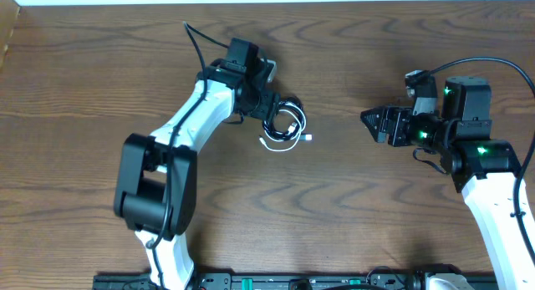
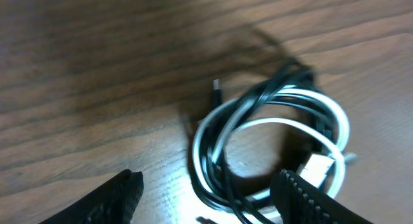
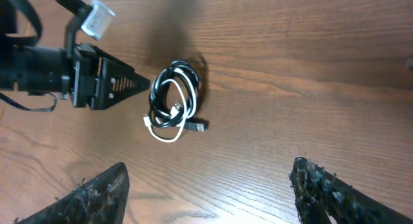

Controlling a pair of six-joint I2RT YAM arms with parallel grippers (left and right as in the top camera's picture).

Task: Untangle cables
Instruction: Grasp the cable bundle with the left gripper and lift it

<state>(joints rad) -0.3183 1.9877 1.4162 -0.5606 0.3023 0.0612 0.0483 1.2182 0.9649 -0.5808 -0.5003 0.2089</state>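
The black cable (image 1: 290, 111) and the white cable (image 1: 282, 142) lie coiled together on the wooden table. My left gripper (image 1: 267, 108) is open at the coil's left edge. In the left wrist view the gripper (image 2: 213, 195) is open, with the black cable (image 2: 258, 95) and the white cable (image 2: 337, 117) looped just ahead and partly between the fingers. A white plug (image 2: 319, 166) lies by the right finger. My right gripper (image 1: 370, 119) is open and empty, well right of the coil. The right wrist view shows its fingers (image 3: 210, 192) spread and the coil (image 3: 171, 104) far ahead.
The table (image 1: 334, 206) is dark wood. A small white plug (image 1: 308, 138) sticks out at the coil's right side. A black plug (image 3: 201, 126) lies at the coil's near right. The left arm's own thick wire (image 1: 194, 39) arches behind it.
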